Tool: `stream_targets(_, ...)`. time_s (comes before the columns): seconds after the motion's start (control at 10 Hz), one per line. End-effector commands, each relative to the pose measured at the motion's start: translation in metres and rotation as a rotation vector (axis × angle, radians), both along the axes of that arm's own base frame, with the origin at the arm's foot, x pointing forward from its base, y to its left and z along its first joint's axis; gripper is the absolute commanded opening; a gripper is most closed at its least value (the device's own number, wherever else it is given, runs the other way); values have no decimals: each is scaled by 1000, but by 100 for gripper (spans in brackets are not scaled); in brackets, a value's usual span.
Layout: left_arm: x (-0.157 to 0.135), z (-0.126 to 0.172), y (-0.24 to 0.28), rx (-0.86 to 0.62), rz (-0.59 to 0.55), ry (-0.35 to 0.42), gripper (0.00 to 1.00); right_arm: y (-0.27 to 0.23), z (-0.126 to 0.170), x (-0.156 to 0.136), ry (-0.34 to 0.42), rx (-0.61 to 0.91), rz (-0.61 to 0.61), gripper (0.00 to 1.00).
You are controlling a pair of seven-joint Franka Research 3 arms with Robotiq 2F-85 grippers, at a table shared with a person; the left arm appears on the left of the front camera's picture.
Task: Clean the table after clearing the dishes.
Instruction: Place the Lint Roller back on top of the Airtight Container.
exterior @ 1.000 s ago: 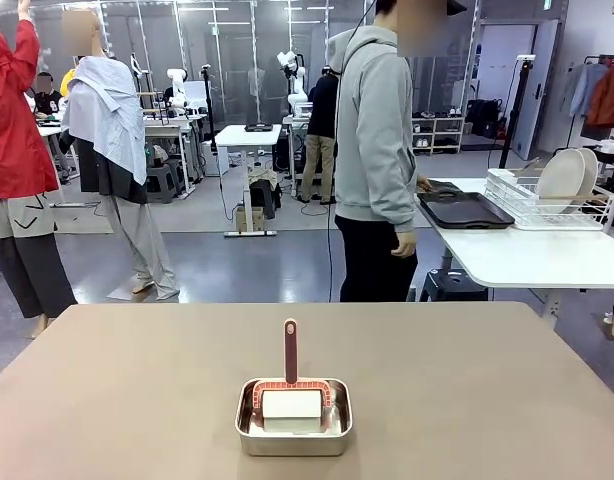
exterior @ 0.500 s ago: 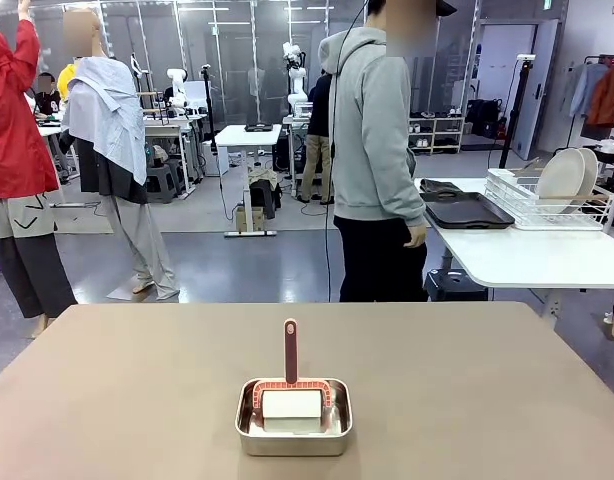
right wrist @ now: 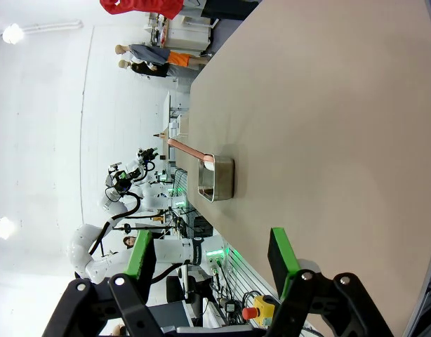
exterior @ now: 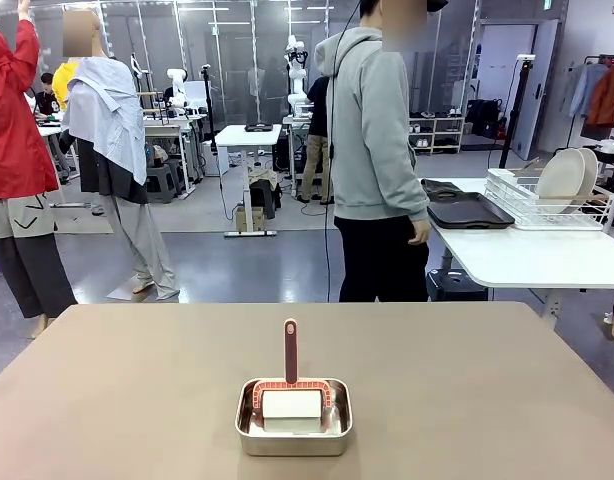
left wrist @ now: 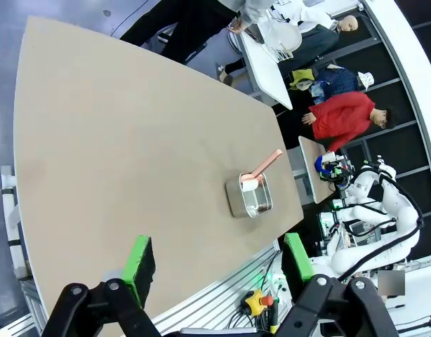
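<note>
one steel pan, one roller, two plates, one dark tray.

We see table matt, smooth taupe; pan shiny metal at its 6 o'clock; roller white, handle red plastic-looking.

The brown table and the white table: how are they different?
The brown table is close and wide; the white table stands farther back, beside the person. The brown table carries just a steel pan with a red-handled roller; the white table holds dark trays and a rack of plates. Both have flat tops with rounded corners.
</note>
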State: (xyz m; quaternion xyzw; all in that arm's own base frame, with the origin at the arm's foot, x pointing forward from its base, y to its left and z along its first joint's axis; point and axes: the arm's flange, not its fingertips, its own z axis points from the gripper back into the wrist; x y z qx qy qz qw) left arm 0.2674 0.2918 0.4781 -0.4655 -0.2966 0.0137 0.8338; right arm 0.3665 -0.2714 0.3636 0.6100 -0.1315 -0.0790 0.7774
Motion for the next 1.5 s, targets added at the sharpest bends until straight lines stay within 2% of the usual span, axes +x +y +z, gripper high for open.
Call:
stream_targets(0.0, -4, 2, -3, -4, -9, -7, 93, 3, 3, -3, 6, 0, 6, 81)
stream_targets(1.4, -4, 2, -3, -4, -9, -7, 93, 3, 3, -3, 6, 0, 6, 81)
